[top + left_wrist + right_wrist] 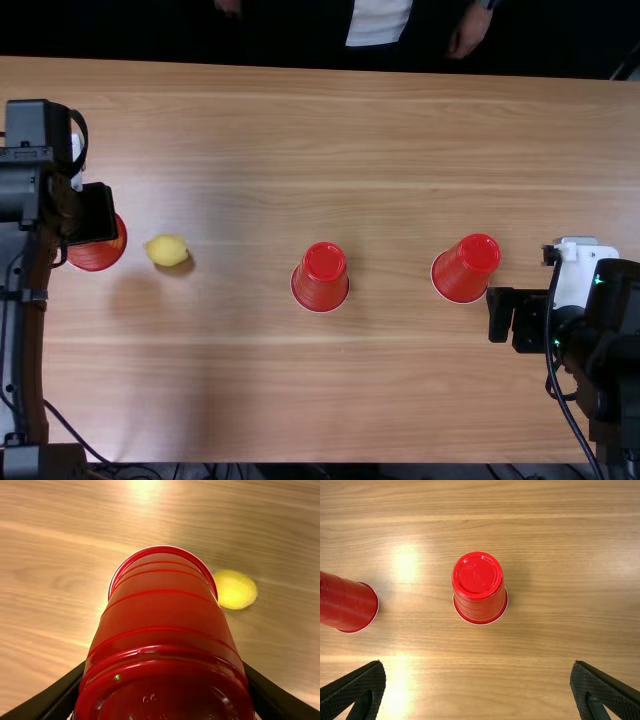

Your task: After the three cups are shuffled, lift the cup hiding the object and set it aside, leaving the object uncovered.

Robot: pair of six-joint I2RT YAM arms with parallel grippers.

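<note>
A small yellow lemon (167, 250) lies uncovered on the wooden table (330, 130), left of the middle. Just left of it, my left gripper (92, 225) is shut on a red cup (97, 252). In the left wrist view this cup (165, 645) sits base-near between the two black fingers (50, 700), with the lemon (235, 589) beside its rim. Two more red cups stand upside down: the middle cup (321, 277) and the right cup (466, 268). My right gripper (500, 315) stands open near the right cup (479, 587), touching nothing.
In the right wrist view the middle cup (345, 602) is off to one side of the open fingers. The far half of the table is bare wood, as is the strip along the near edge.
</note>
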